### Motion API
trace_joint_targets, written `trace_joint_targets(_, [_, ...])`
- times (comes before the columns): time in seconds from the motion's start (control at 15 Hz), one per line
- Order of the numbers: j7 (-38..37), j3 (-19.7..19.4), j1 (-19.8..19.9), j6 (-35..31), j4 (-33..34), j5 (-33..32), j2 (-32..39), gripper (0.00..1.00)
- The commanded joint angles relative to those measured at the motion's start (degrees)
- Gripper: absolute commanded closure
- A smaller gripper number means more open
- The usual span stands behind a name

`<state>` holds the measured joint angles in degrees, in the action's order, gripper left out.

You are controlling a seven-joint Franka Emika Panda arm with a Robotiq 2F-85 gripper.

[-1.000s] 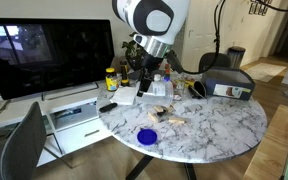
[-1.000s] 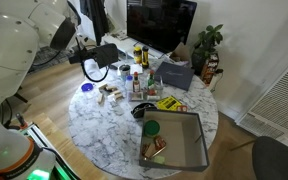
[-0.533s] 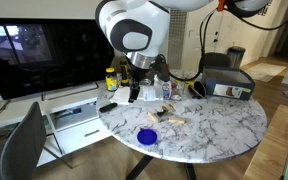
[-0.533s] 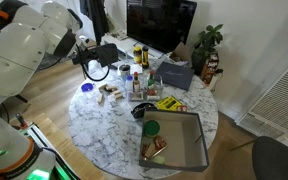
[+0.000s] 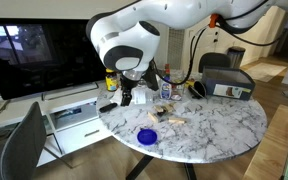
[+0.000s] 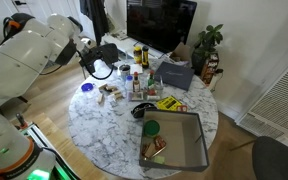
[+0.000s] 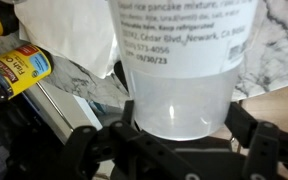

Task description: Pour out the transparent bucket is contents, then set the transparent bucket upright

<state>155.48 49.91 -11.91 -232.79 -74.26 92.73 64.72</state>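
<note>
Tip for the set-down: level the transparent bucket (image 7: pixel 179 85) and land it base-first on bare table (image 5: pixel 224 125), clear of the tan contents (image 5: pixel 170 118) lying out front, then let go. The gripper (image 7: pixel 177 132) is spread wide and looks clamped on the bucket's lower wall, near the yellow bottle (image 7: pixel 14 68). The rim's cut off in the wrist view and the arm partly hides the bucket elsewhere, so its tilt is anyone's guess.
</note>
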Motion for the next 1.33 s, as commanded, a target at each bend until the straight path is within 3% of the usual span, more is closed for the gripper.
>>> trace_joint_targets(0.0, [1.8,-1.8,-2.6,0.2,1.0,-3.8,3.0,0.35])
trace_joint_targets(0.6, [1.8,-7.2,-6.0,0.8,0.7,-5.9,4.5,0.35])
trace_joint_targets(0.8, [1.8,-7.1,-5.8,1.1,0.4,-5.0,4.1,0.05])
trace_joint_targets(1.27, [2.0,-1.3,-0.7,2.0,-2.5,0.3,1.0,0.0])
